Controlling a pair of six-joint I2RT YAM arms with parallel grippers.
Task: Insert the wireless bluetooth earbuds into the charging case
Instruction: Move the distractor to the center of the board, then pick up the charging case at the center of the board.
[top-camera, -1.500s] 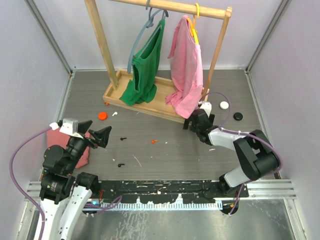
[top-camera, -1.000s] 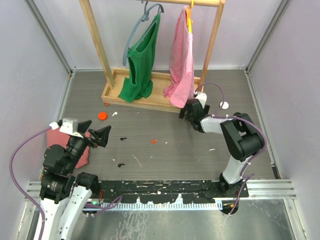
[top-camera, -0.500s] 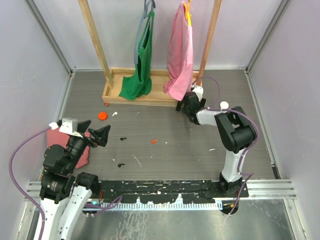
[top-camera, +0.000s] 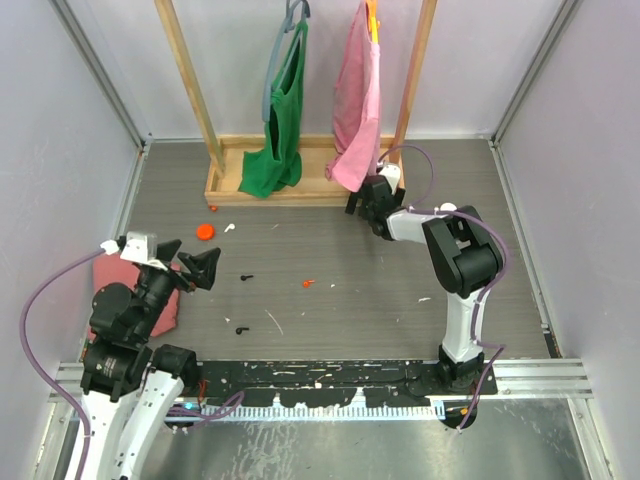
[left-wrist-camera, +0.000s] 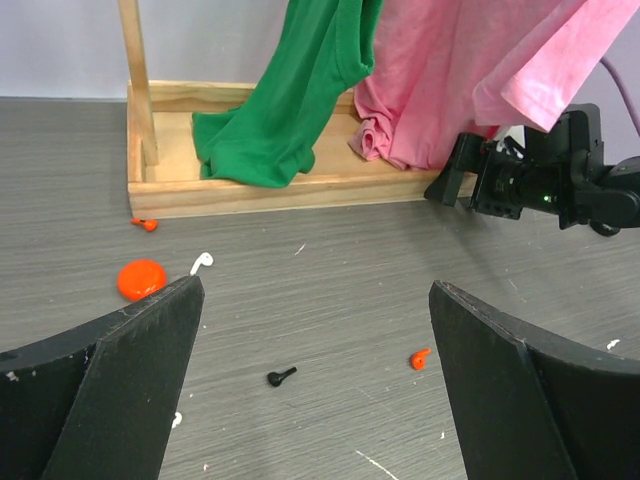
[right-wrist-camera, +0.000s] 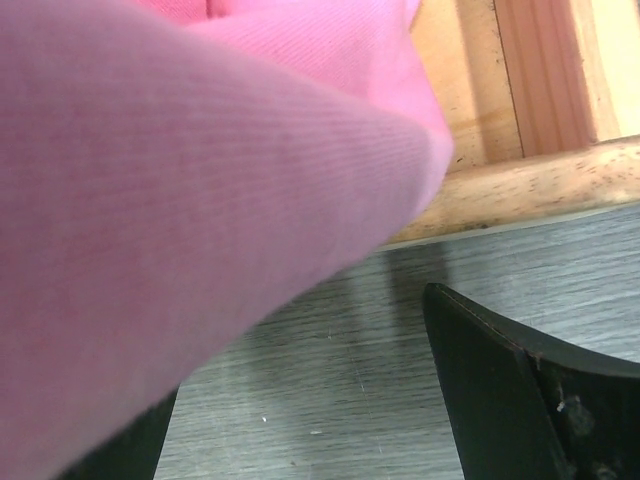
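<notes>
Where the grey bench (top-camera: 380, 300) lies open between the two arms, the earbuds (top-camera: 246, 277) are scattered loose. That black one sits a little ahead of the left jaws, and a second black one (top-camera: 240, 329) lies nearer the front edge. An orange-red one (top-camera: 308, 284) lies towards the middle, and a white one (top-camera: 229, 228) is just beside a round orange puck (top-camera: 205, 231). Another small orange-red piece (top-camera: 212, 208) lies close to the corner of the wooden rack (left-wrist-camera: 300, 192). All of them lie flat on the bench, apart from both arms. The left arm (top-camera: 125, 320) is folded back over a red pad (top-camera: 108, 275) at the near left. Its jaws are spread wide and hold nothing, and they look out across the earbuds. The right arm (top-camera: 455, 250) reaches to the far side, its jaws right up against the rack's base. They are also spread and hold nothing, tucked under the hem of the pink top (top-camera: 355, 100), which drapes over one finger and leaves the other (right-wrist-camera: 520, 400) showing. A green top (top-camera: 280, 120) hangs to the left of the pink one
</notes>
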